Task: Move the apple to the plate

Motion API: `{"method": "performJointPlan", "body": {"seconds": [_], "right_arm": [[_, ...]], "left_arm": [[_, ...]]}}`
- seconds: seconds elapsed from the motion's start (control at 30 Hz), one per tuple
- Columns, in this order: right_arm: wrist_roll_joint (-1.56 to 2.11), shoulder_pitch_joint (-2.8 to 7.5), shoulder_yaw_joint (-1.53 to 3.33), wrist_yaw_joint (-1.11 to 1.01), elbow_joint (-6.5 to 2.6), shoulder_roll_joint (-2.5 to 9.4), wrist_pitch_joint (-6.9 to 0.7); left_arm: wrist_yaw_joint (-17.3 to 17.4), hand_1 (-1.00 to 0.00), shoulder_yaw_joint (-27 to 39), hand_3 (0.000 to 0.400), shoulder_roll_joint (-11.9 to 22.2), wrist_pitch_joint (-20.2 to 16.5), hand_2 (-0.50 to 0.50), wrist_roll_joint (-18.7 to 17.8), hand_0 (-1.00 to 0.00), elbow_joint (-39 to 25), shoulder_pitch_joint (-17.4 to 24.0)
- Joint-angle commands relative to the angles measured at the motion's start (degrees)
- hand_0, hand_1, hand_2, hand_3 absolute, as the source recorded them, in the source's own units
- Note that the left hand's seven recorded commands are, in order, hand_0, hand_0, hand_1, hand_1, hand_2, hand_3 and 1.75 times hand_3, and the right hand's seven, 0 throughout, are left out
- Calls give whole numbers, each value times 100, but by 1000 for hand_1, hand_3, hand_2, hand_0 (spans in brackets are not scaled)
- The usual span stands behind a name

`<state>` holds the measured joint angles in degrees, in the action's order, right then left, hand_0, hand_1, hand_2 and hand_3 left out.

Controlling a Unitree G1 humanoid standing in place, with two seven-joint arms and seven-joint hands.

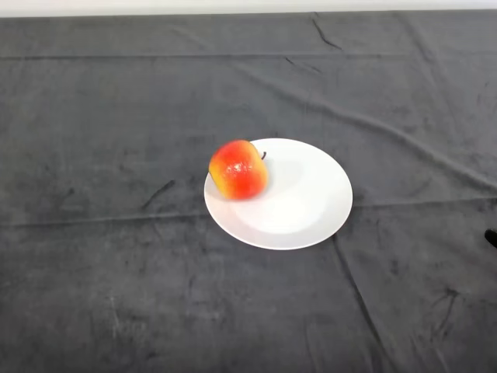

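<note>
Resting on the left edge of the white plate [303, 198], the apple [238, 169] sits a little left of the centre of the frame, its red and yellow skin turned to the camera and its short dark stem pointing to the upper right. It looks to be carried by the plate's rim, with part of its body reaching over the rim toward the dark cloth of the worktop [116, 272]. The plate itself lies near the middle of the frame, slightly to the right.

No part of the robot is in the head view, but the left hand is nearly fully open; it cannot be seen whether it has hold of anything. For the same reason, the direction from the hand to the apple cannot be given. Only this can be judged: the left arm would enter from the lower left of the frame, and the apple is on the side of the plate that faces there.

As things lie, the apple seems already on the plate, so the task looks done or nearly done.
</note>
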<state>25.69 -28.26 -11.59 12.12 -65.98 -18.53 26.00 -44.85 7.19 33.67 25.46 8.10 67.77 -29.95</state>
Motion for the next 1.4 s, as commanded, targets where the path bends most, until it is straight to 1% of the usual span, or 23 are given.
{"method": "performJointPlan", "body": {"seconds": [0.03, 1.4], "right_arm": [[81, 246, -64, -16, -444, 220, -320], [80, 248, -64, -15, -440, 220, -322]], "left_arm": [[-69, 0, -20, 0, -14, -9, 0, 132, 0, -292, 131], [7, 0, 55, 0, -57, -23, 0, 220, 0, -318, 147]]}}
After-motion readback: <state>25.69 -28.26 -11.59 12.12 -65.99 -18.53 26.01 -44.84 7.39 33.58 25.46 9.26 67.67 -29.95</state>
